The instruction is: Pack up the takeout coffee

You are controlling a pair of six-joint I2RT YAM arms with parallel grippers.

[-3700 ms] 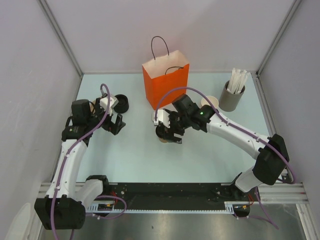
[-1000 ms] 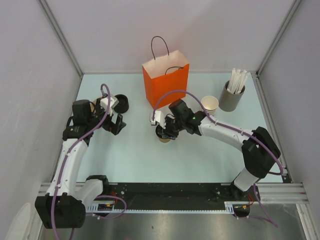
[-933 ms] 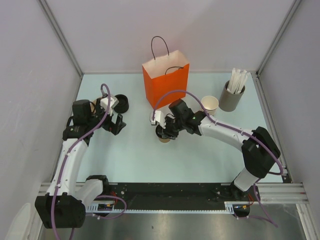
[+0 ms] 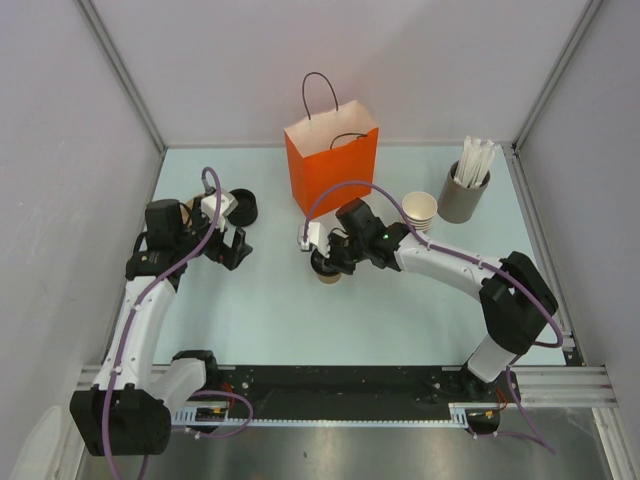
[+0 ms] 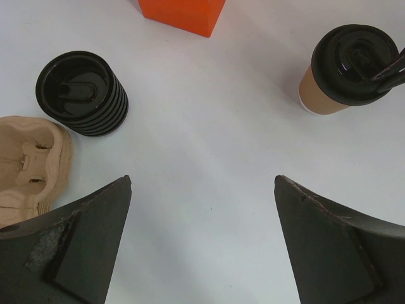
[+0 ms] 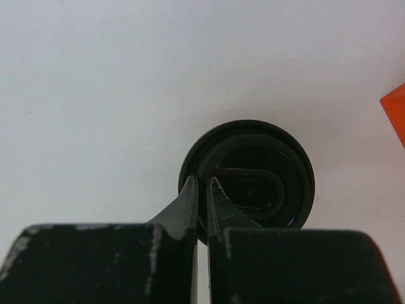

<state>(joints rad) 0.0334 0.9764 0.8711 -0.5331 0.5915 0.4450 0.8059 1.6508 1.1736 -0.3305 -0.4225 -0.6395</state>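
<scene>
Pale tabletop (image 4: 280, 320): at left, the left jaws gape wide and empty, a stack of lids (image 4: 243, 207) at their one o'clock. At centre the takeout coffee (image 4: 327, 277) stands upright and lidded. The right jaws are closed, tips on its rim at eight o'clock in the wrist view.

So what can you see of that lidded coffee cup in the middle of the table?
It is a small tapered cup of tan paper, upright on the pale table, a little nearer the arms than the orange bag. A round black plastic lid with a raised rim and an oval recess sits on top. The right arm's jaws, closed together, meet the lid's edge; nothing else touches it.
</scene>
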